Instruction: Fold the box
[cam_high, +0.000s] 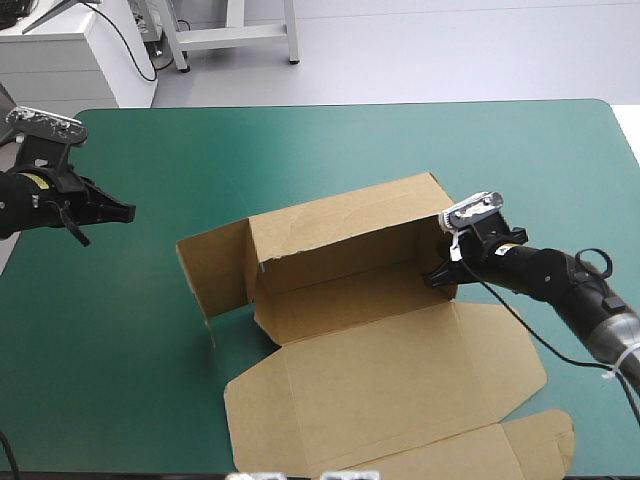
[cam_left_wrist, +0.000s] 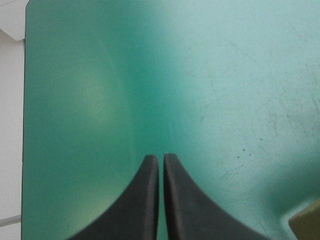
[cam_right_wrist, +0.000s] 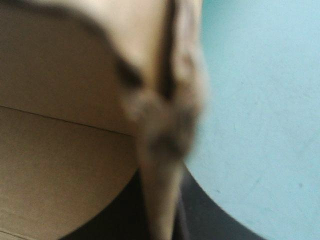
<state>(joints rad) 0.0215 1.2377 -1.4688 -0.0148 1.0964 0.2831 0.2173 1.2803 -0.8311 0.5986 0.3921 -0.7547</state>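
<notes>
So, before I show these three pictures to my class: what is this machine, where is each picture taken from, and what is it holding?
It is a robot with two arms, each ending in a black two-fingered pincer. One picture looks down from above; the other two come from cameras on the wrists. On the teal-green table lies a brown box, half built: back wall raised, lid flat. The right pincer is shut on a wall at the box's right end. The left pincer is shut, holding nothing, off to the box's left.
</notes>
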